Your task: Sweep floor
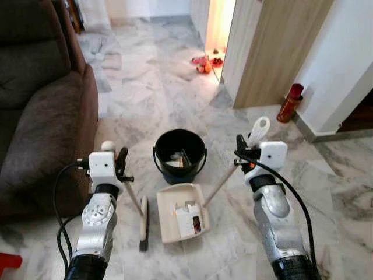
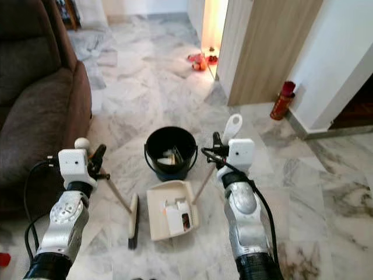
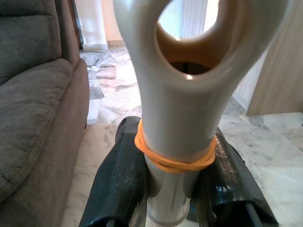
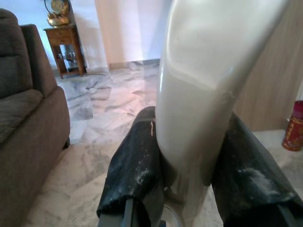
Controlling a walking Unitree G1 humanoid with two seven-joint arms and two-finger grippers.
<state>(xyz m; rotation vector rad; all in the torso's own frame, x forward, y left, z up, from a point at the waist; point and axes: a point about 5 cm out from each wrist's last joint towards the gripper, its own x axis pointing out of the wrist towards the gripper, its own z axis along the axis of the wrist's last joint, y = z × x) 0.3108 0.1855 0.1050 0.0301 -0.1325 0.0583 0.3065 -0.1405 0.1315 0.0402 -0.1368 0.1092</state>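
Gripping broom (image 1: 137, 204) in left gripper (image 1: 119, 166), dustpan (image 1: 180, 213) handle in right gripper (image 1: 242, 153); risk tipping litter short of bucket (image 1: 179, 153) ahead.

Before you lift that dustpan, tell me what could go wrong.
The dustpan holds a carton and scraps; tilting it early could spill them onto the floor short of the black bucket. The right gripper holds the long handle high up, so the pan may swing. The broom in the left gripper could knock the bucket.
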